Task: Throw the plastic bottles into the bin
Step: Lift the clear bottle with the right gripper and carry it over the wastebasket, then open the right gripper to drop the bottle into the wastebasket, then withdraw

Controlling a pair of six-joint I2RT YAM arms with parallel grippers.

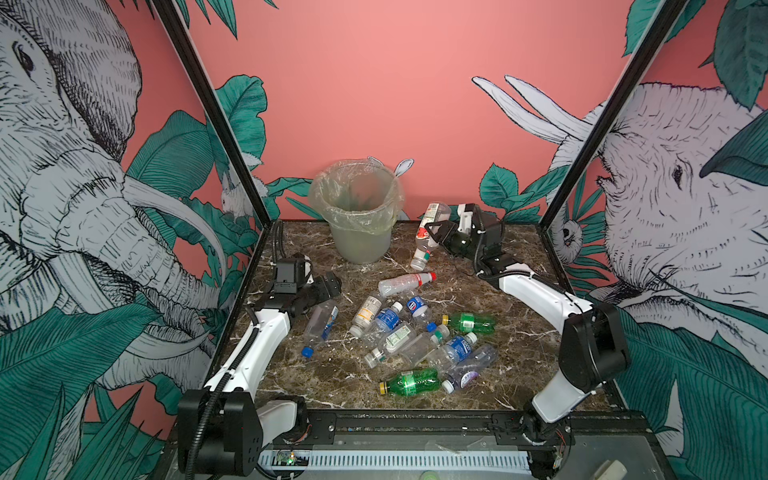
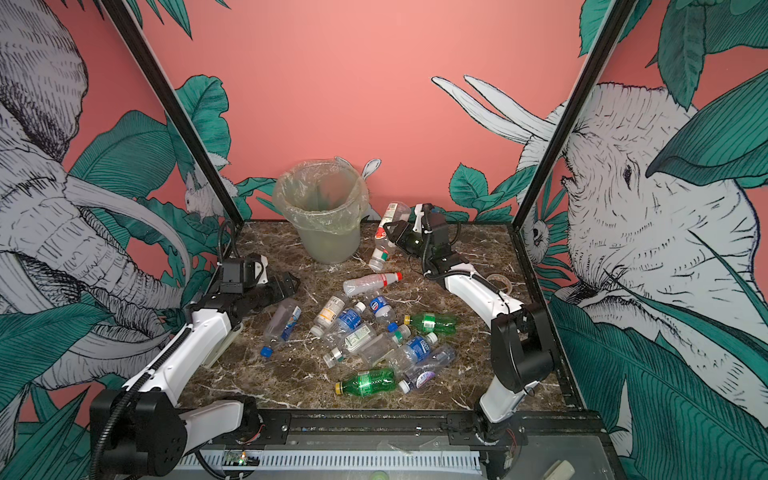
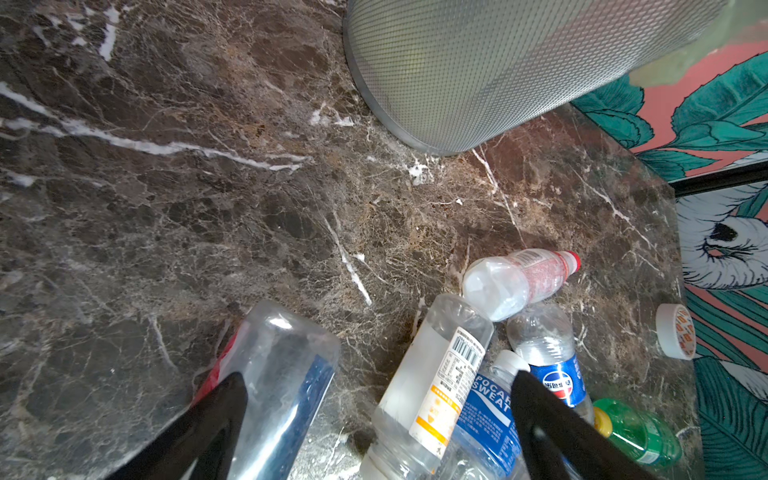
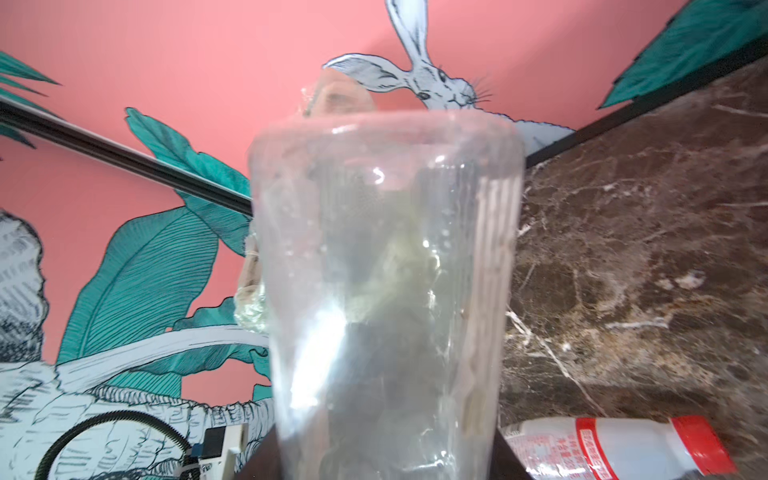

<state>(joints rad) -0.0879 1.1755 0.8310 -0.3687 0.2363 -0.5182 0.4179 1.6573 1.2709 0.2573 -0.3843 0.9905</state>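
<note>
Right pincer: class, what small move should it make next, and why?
Probably carry the clear bottle sideways until it is over the bin. The right pincer is shut on that bottle, lifted off the table beside the bin, whose mouth looks open and unobstructed.

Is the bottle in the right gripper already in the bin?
Out. The right gripper holds the bottle tilted, cap down, beside the bin.

Pink jungle-mural walls (image 1: 374,83) with elephants, around brown marble tabletop (image 1: 332,374)
</note>
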